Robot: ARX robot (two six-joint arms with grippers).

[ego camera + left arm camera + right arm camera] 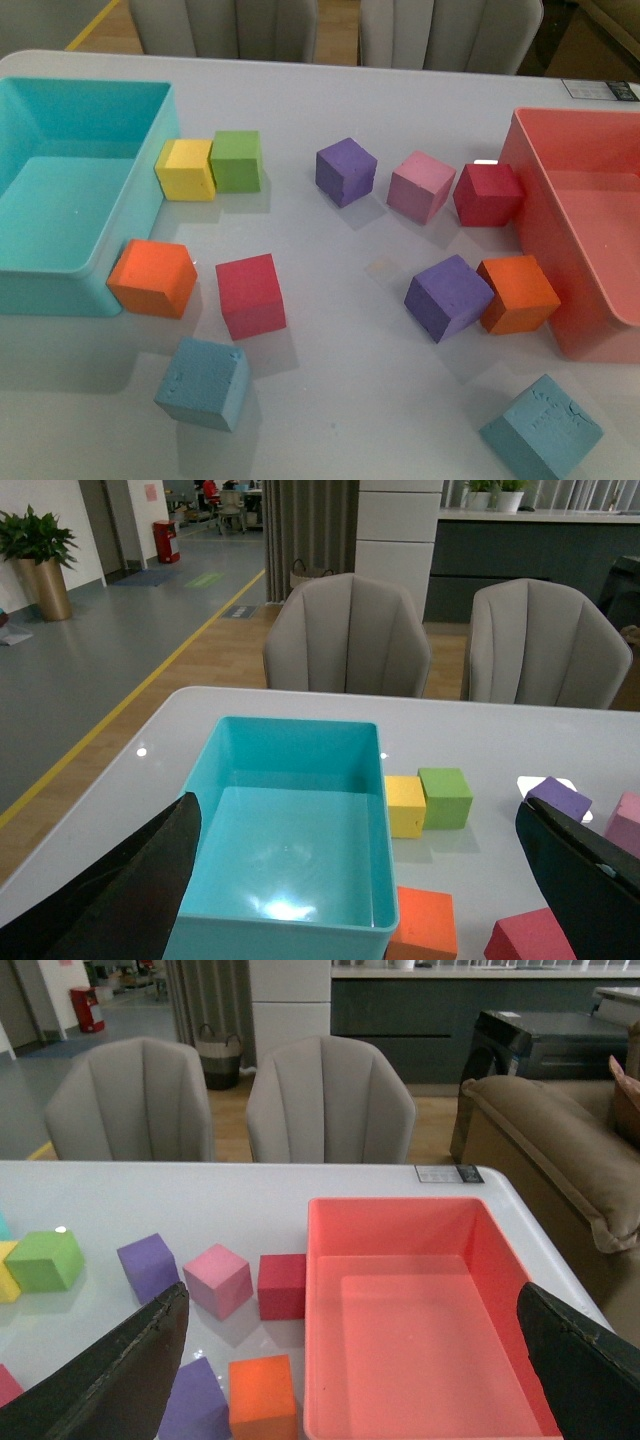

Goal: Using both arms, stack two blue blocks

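Lowest in the front view, the two light sky-blue foam cubes sit well apart on the white glossy table (350, 380): left blue block (203, 383) at lower left, right blue block (542, 430) at the lower right corner, partly cut by the frame edge. Both rest on the table, unstacked and free of any gripper. Next row up: an orange foam cube (153, 278) touching the near corner of the large turquoise plastic bin (50, 290), with a red foam cube (250, 295) just beside it. Right of centre, a purple foam cube (448, 297) sits against a second orange cube (517, 293), which lies beside the coral-pink plastic bin (585, 345) at the right edge. Farther up: a yellow foam cube (186, 169) touching a green foam cube (237, 160), then a second purple cube (346, 171), a pink foam cube (421, 186) and a dark red foam cube (488, 194). Grey padded chairs (440, 35) cross the top. Left gripper (355, 810), seen from its wrist: jaws spread wide over the turquoise bin. Right gripper (352, 1295): jaws equally wide, over the coral bin.
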